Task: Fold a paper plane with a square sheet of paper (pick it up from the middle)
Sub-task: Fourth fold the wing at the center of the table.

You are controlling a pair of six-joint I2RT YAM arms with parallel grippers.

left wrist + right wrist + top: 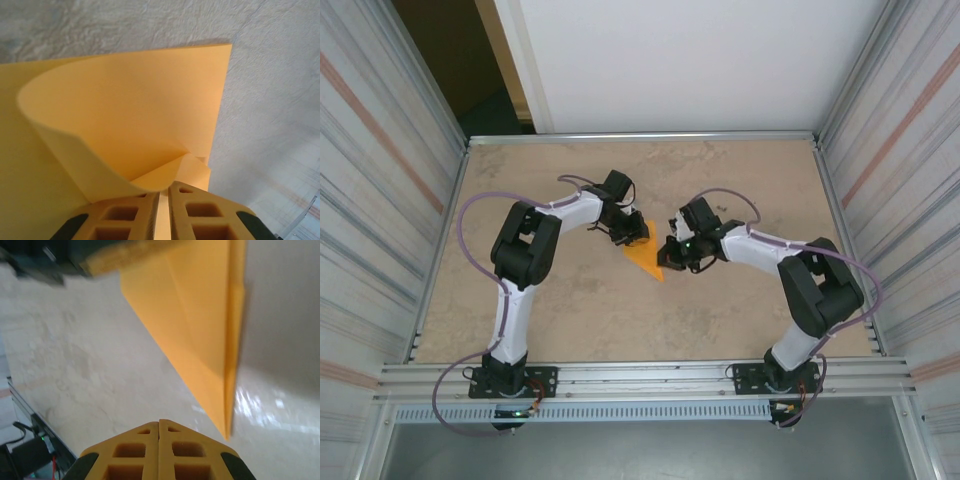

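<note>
- The orange paper [645, 258] sits about the middle of the tabletop [560, 320], between the two claws. It is already folded into a narrow pointed shape, with the tip aimed at the near right corner.
- The left claw [628, 233] is slightly open on the wide end of the paper. Its wrist view shows the sheet lying under the two fingers, with one loose flap curling up and over in front of them.
- My guess is that this claw at the blunt end keeps the folded layers together and leaves the long edges and the point free to be worked on.
- The right claw [671, 255] is clenched with nothing in it. Its fingertips are pressed together just beside the paper's point and apart from it.
- Closed fingers make a firm blunt tip, so this claw looks placed to press or run along a crease rather than to grasp.
- The plane looks partly done. The curled flap is not yet flat and seems the next thing to press down.
- I cannot tell whether the point rests on the tabletop or hangs just above it.
</note>
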